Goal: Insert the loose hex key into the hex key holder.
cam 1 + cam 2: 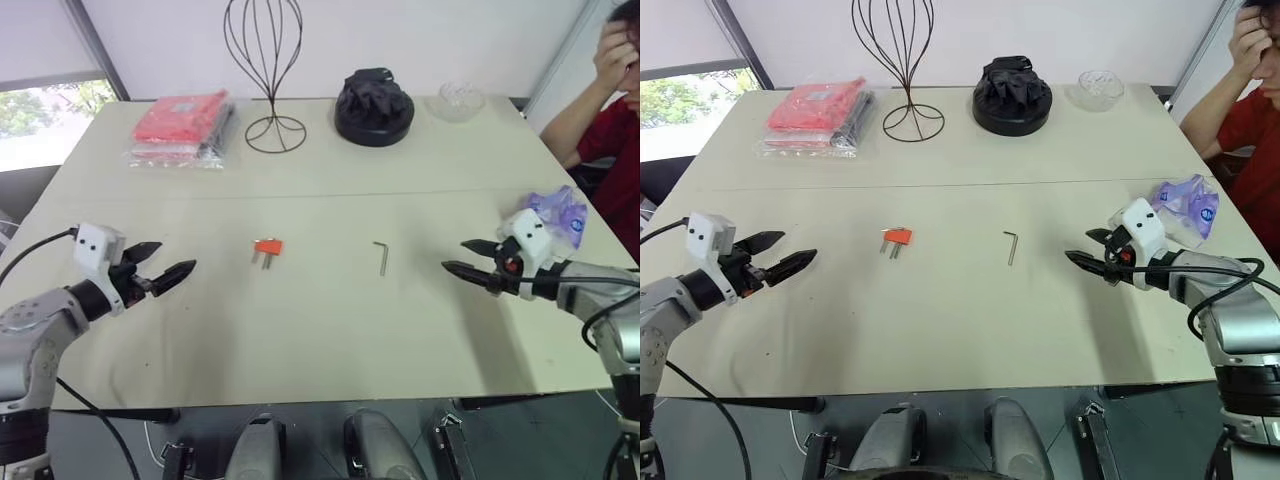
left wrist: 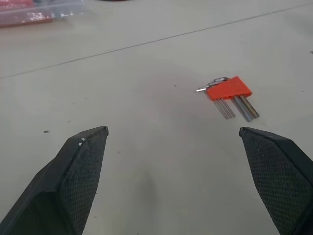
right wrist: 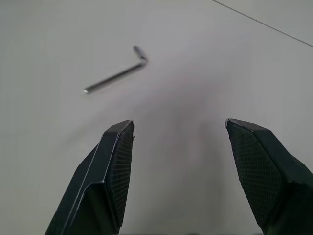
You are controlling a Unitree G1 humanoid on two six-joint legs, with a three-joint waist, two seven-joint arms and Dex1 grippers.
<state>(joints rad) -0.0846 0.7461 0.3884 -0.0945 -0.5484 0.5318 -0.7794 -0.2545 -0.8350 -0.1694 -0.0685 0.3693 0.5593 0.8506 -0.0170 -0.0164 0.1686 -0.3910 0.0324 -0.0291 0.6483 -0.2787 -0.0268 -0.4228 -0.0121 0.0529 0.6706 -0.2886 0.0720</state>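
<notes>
Left eye view: nothing done yet, loose hex key (image 1: pixel 381 256) lying beside hex key holder (image 1: pixel 267 247) on tabletop (image 1: pixel 330 330), left hand (image 1: pixel 166 263) and right hand (image 1: pixel 468 257) both open, empty, far off.

Person (image 1: pixel 610 95) at the table's far right corner cut off by the picture's edge.

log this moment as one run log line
loose hex key: on table, untouched | hex key holder: apart | left gripper: open | right gripper: open
</notes>
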